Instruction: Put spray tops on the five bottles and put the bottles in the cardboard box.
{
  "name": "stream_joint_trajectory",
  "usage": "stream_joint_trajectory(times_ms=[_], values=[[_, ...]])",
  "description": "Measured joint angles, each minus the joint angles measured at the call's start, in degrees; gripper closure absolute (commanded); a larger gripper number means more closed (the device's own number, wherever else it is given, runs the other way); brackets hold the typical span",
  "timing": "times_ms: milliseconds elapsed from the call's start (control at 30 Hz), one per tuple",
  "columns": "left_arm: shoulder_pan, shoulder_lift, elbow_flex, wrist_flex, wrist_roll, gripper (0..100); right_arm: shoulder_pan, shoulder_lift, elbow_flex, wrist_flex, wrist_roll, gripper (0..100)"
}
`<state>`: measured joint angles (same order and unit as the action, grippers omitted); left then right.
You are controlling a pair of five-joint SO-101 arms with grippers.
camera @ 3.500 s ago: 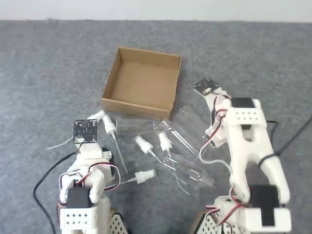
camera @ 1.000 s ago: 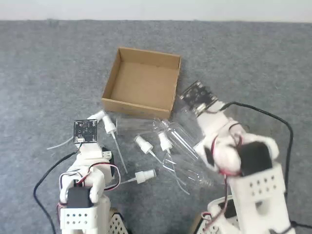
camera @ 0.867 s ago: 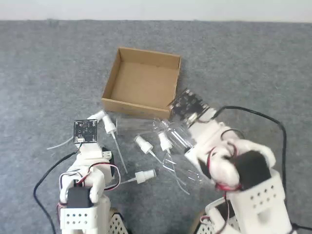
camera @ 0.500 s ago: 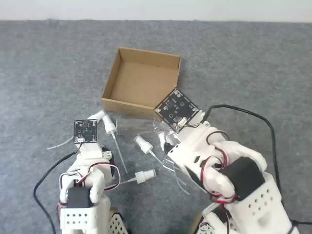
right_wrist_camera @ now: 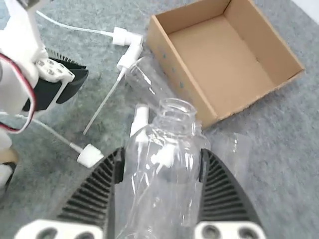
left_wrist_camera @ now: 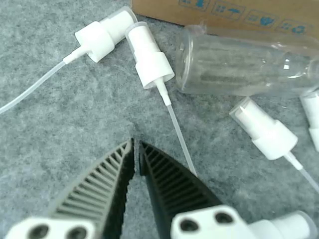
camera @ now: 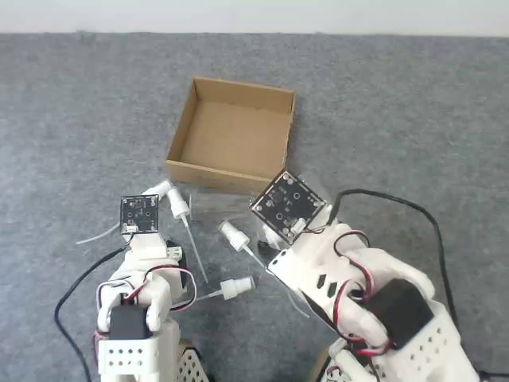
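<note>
Right wrist view: we note the right gripper clasping an uncapped clear bottle near the cardboard box; left gripper, jaws pressed together on nothing, beside loose spray tops.

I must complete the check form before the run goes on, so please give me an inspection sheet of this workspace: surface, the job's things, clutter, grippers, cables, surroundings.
Surface: grey felt-like mat, flat.
Job's things: open brown cardboard box, empty; clear plastic bottle, no top on its neck, held; second clear bottle lying beside the box; white spray tops loose on the mat.
Clutter: nothing seen.
Grippers: right gripper shut on the clear plastic bottle; left gripper shut, holding nothing, over the mat.
Cables: black cable arching from the right arm; another black cable beside the left arm.
Surroundings: pale strip beyond the mat's far edge.
</note>
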<state>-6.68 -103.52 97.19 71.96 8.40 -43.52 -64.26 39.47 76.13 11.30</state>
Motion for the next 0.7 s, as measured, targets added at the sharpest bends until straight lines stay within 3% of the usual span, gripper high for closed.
stream_joint_trajectory(times_ms=[267,700], values=[[0.1,0.0,0.0,0.0,0.0,98,0.1,-1.0,7.0,-7.3,0.0,93.9],[2.5,0.0,0.0,0.0,0.0,98,0.0,-3.5,7.7,-8.2,0.0,93.9]])
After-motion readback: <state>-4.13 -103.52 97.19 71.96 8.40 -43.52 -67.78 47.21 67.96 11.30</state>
